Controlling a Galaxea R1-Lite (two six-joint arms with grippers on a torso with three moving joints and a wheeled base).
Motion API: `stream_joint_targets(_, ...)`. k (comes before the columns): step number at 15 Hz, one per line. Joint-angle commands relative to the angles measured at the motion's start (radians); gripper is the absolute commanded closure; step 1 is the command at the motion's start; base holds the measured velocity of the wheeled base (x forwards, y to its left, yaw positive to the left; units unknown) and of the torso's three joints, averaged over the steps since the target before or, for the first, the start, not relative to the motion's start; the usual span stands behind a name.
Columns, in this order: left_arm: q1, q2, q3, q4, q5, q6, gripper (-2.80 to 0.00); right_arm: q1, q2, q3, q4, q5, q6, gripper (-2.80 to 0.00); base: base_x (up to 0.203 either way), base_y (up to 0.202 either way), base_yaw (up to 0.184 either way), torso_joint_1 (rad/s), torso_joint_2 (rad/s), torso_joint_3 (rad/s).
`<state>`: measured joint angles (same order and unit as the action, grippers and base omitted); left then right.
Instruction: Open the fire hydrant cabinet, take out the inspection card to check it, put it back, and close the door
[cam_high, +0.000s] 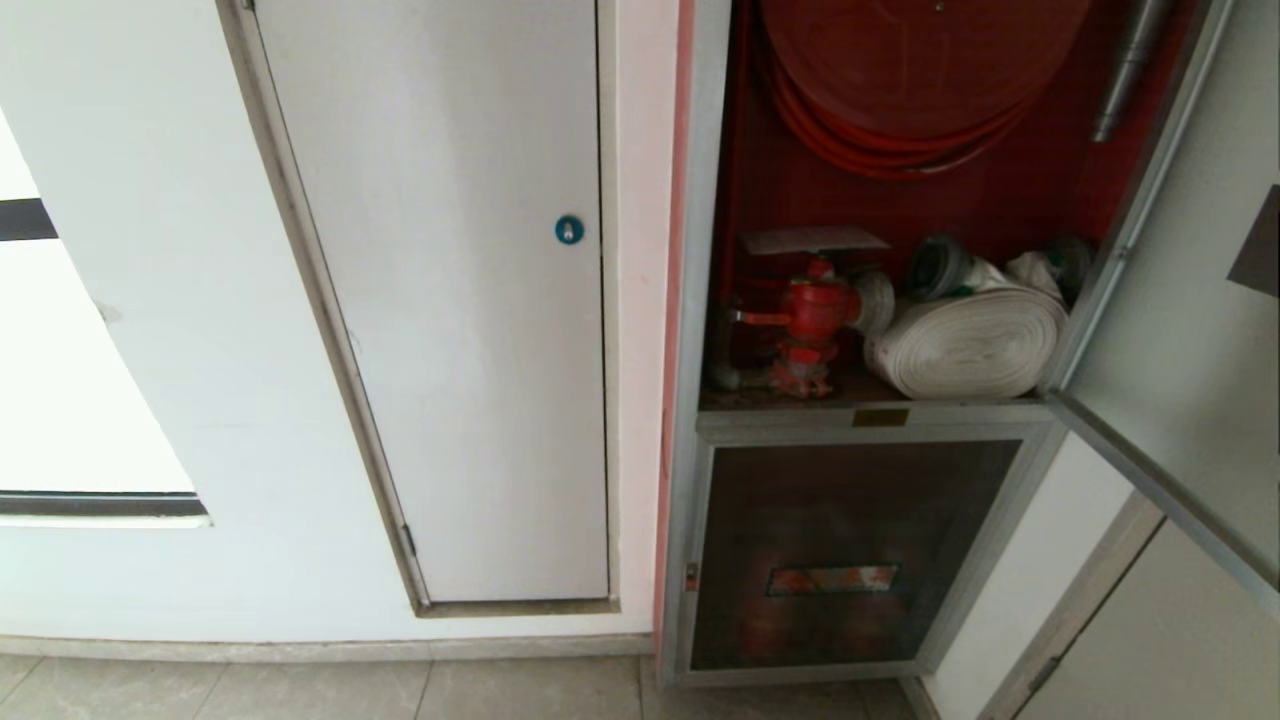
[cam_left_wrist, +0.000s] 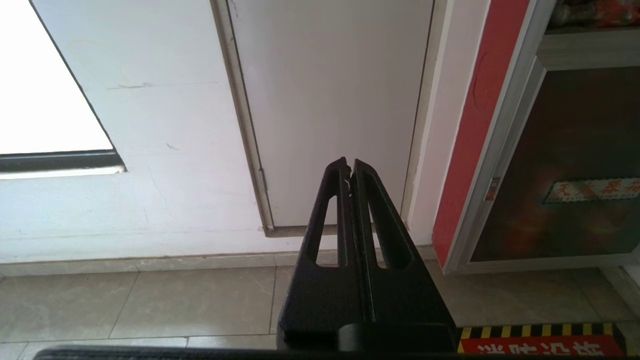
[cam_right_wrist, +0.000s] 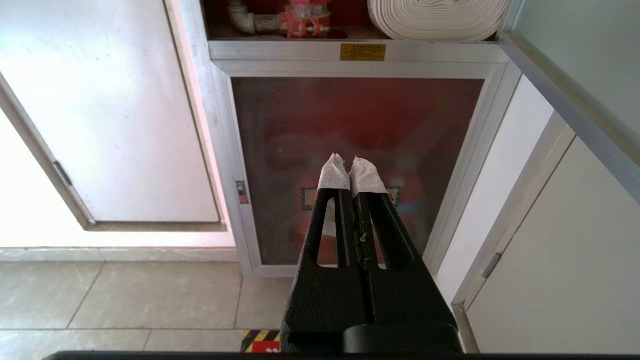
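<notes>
Both grippers, left gripper (cam_left_wrist: 350, 165) & right gripper (cam_right_wrist: 352, 165), sat clenched, empty, low; door (cam_high: 1190, 330) hung open, inspection card (cam_high: 812, 240) lay atop valve (cam_high: 815, 320).

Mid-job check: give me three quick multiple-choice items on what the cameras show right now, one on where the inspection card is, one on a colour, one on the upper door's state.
1. Where is the inspection card?
A. On top of the red valve
B. In the right gripper
C. On the floor

2. What colour is the round lock on the plain white door?
A. Red
B. Blue
C. Yellow

3. The cabinet's upper door is:
A. Shut
B. Swung open
C. Missing

Answers: 1 A, the flat card rests above the valve; 2 B, head view shows a blue disc; 3 B, it stands open at the right, exposing the rolled white hose.
</notes>
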<state>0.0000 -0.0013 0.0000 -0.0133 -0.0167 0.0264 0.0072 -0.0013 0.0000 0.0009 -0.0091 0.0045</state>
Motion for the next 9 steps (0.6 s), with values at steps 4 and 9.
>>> stream_joint_targets(4,0.000,0.000,0.006,-0.001,-0.002,0.001,0.00,0.000,0.000,0.000,0.001,0.000,0.000,0.00,0.000,0.000,0.000,0.000,0.00,0.000)
stream_joint_targets(9,0.000,0.001,0.006,-0.001,-0.002,0.001,0.00,0.000,0.000,0.000,-0.001,0.000,0.000,0.00,0.000,0.000,0.000,0.000,0.00,0.000)
